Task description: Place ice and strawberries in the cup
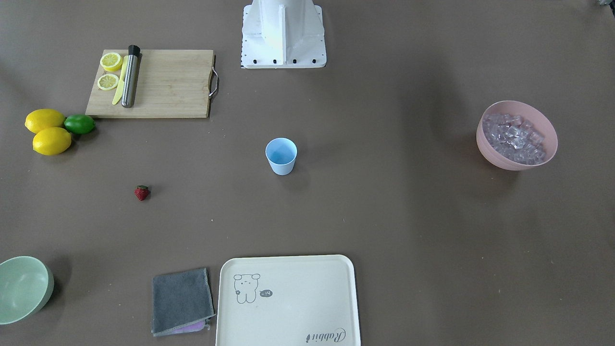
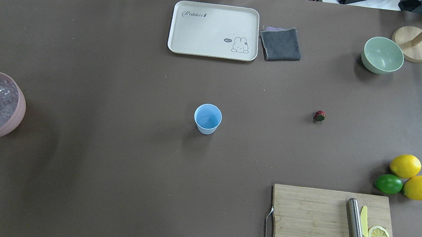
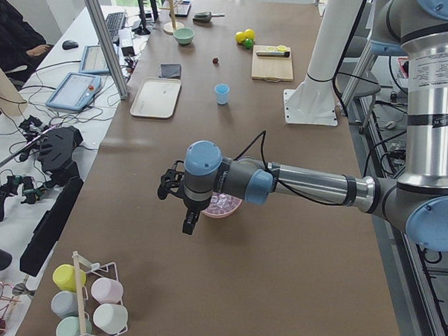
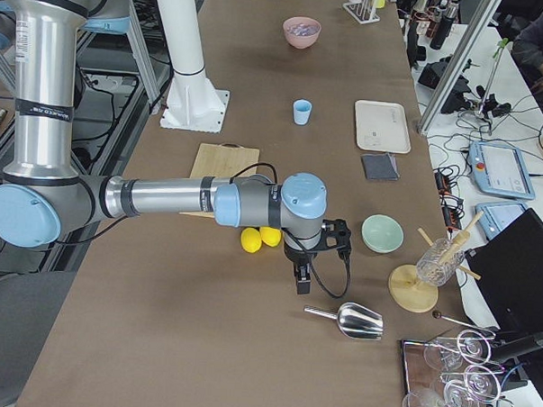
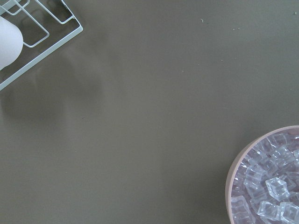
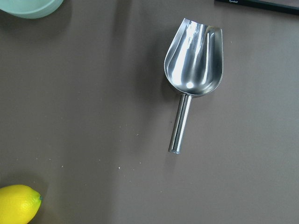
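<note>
Ice [image 1: 514, 138] lay heaped in the pink bowl [image 1: 508, 165] at the robot's left end of the table [image 1: 384, 216], well apart from the upright pale blue cup [image 1: 281, 156] at mid-table. The strawberry [image 1: 141, 192] lay alone on the table toward the robot's right, also well apart from the cup. The left gripper [image 3: 189, 224] hung above the table, seemingly just beside the pink bowl, and the right gripper [image 4: 301, 279] hung near a metal scoop [image 6: 194, 60]; both pairs of fingers stood wide apart.
</note>
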